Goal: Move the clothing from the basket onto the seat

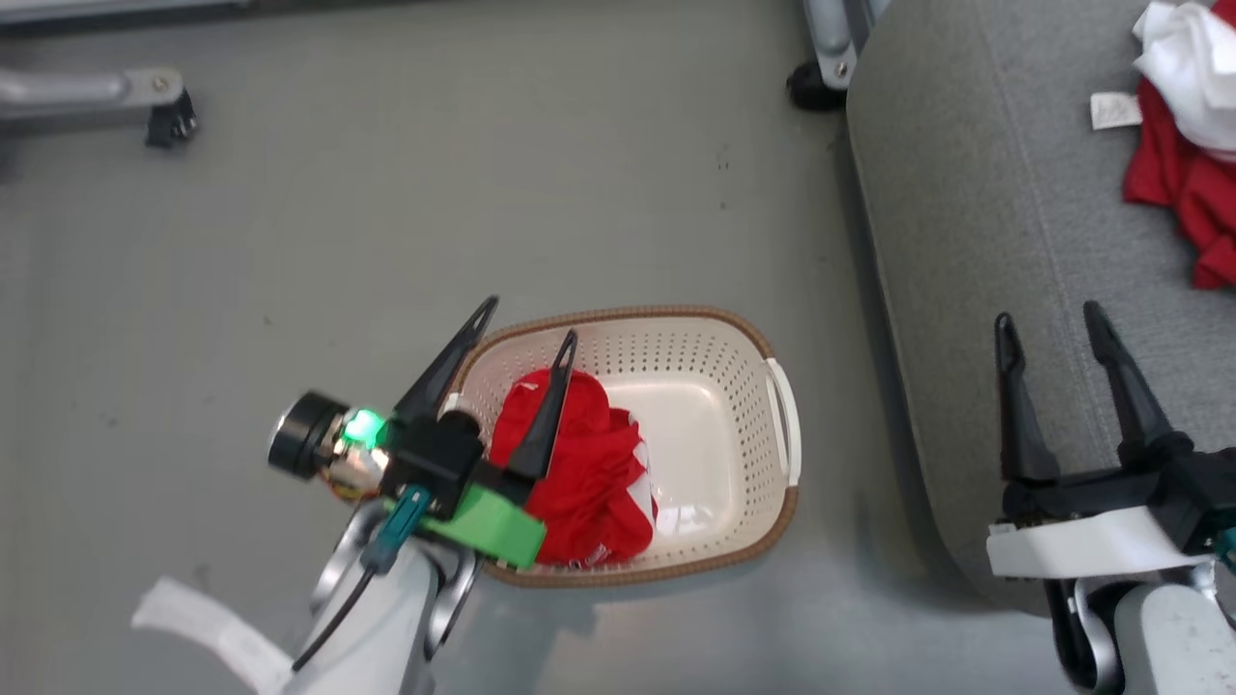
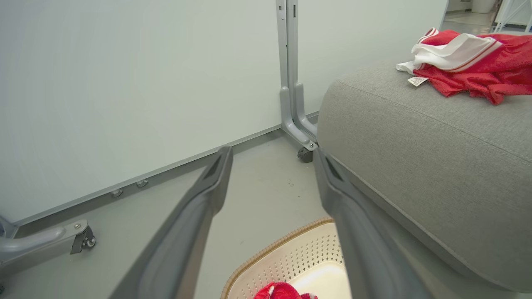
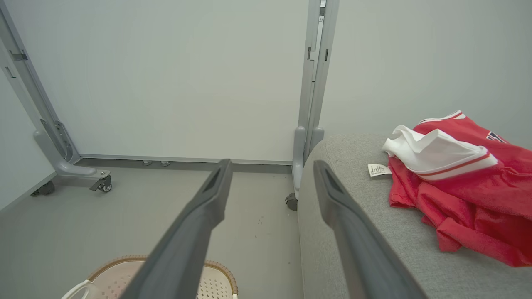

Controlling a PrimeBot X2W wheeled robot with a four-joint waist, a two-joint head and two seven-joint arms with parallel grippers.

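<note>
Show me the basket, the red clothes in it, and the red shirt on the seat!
basket (image 1: 666,352), head view, its holey back wall.
red clothes (image 1: 589,473), head view, middle of the crumpled pile.
red shirt (image 3: 478,195), right wrist view, red cloth below the white trim.

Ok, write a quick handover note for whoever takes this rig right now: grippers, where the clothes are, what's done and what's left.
Grippers: the left gripper is open and empty, over the red garment in the basket. The right gripper is open and empty, over the near edge of the seat.
Done: the jersey lies on the seat, at its far right.
Left: the red garment, bunched at the basket's left end, has to go onto the seat.
</note>
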